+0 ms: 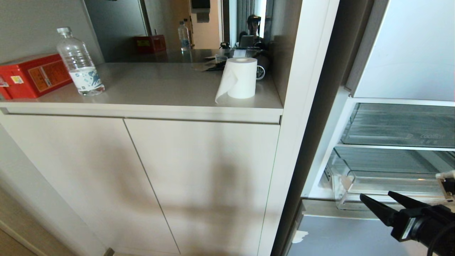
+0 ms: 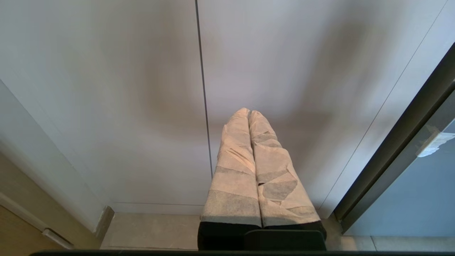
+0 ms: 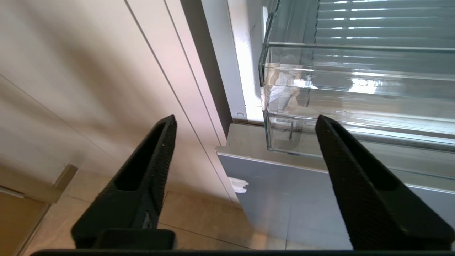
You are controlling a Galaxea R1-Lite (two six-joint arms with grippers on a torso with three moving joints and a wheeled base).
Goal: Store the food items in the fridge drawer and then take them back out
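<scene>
Right end effector [image 3: 245, 122] gapes empty before fridge drawer [image 3: 355, 92].

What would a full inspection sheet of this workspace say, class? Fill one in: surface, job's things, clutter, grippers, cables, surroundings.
Surface: grey countertop above white cabinet doors.
Job's things: clear fridge drawer pulled out, white tape at its front corner; no fruit seen.
Clutter: water bottle, red box, paper towel roll.
Grippers: right gripper open, empty, before the drawer's corner; left gripper shut, tape-wrapped, facing the cabinet doors.
Cables: black cable on the right arm.
Surroundings: open fridge, upper clear bin, tiled floor.
</scene>
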